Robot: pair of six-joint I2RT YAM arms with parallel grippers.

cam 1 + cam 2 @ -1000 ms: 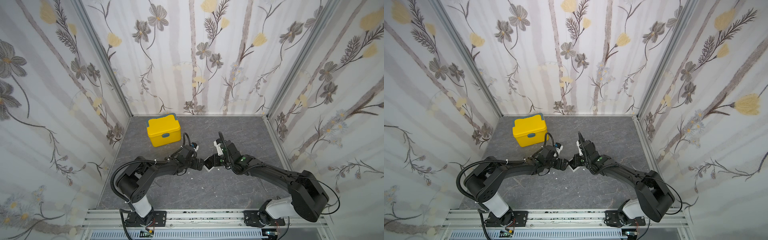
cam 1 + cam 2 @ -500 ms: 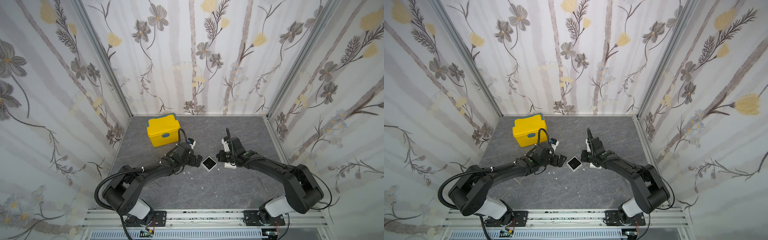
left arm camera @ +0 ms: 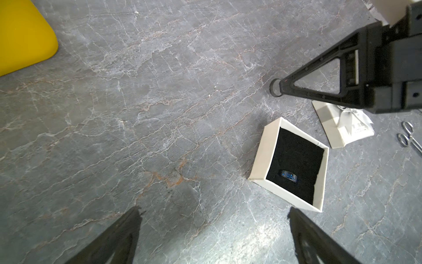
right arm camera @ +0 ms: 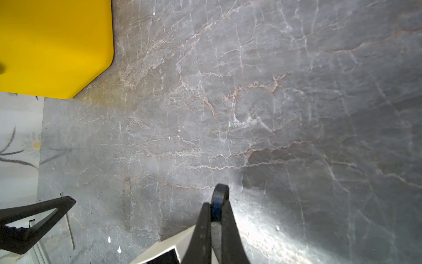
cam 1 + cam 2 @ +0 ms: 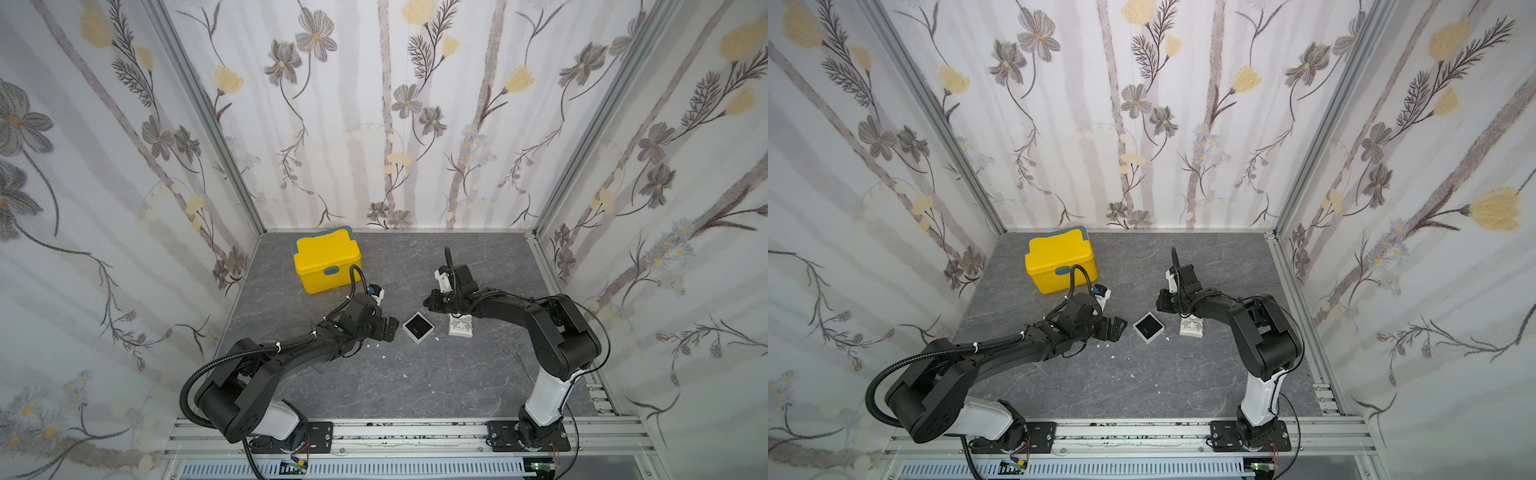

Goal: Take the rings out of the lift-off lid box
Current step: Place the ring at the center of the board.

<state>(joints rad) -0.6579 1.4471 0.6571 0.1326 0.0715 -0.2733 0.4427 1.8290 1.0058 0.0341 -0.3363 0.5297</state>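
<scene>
Right wrist view: right jaws clamped on one black ring (image 4: 219,198), edge-on, over bare bench (image 4: 296,114).
The other ring (image 3: 288,176) lies on the black lining of the lift-off lid box (image 3: 262,160) at mid-bench, lid (image 3: 342,132) just right of it; the left jaws stand wide apart, empty, just left of the box. The held ring likely wants lowering close to the bench, clear of box and lid, before the jaws part: dropped on edge it may roll.
</scene>
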